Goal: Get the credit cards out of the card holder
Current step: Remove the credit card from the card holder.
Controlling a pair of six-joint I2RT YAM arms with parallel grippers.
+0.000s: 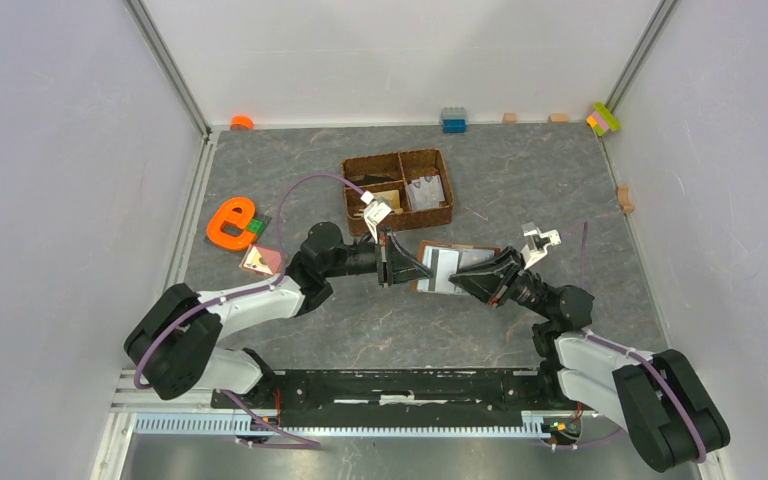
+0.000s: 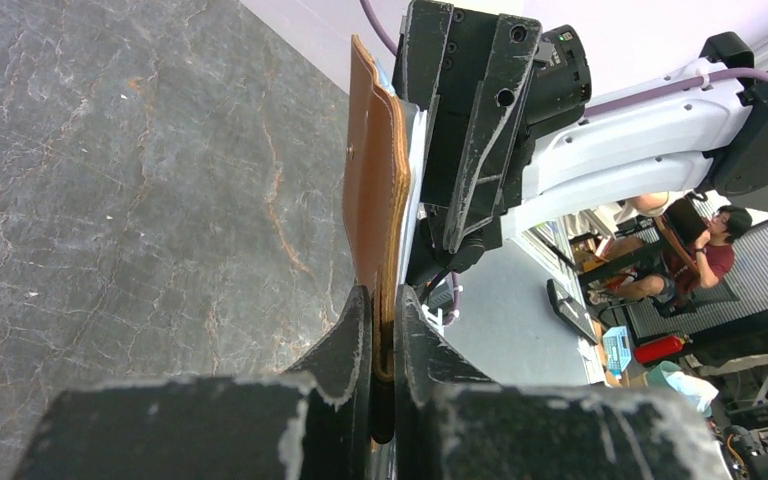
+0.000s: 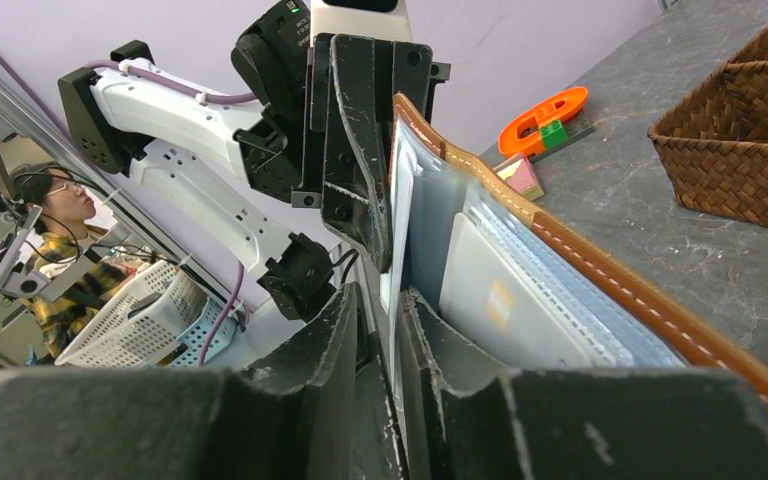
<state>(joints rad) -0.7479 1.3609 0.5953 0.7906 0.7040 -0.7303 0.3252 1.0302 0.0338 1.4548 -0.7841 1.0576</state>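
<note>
The card holder (image 1: 438, 266), a brown wallet with a pale grey-blue inside, is held open just above the table's middle. My left gripper (image 1: 406, 268) is shut on its left edge; in the left wrist view (image 2: 385, 335) the brown cover (image 2: 375, 190) stands edge-on between the fingers. My right gripper (image 1: 467, 280) comes in from the right and, in the right wrist view (image 3: 392, 325), is closing on a thin pale card (image 3: 398, 230) standing out of the pockets. Another grey-white card (image 3: 505, 305) with a gold chip sits in a pocket.
A brown woven basket (image 1: 440, 160) with small items stands just behind the wallet, also in the right wrist view (image 3: 730, 150). An orange toy (image 1: 228, 224) and a pink-tan piece (image 1: 260, 260) lie left. Small blocks (image 1: 453, 120) line the back wall.
</note>
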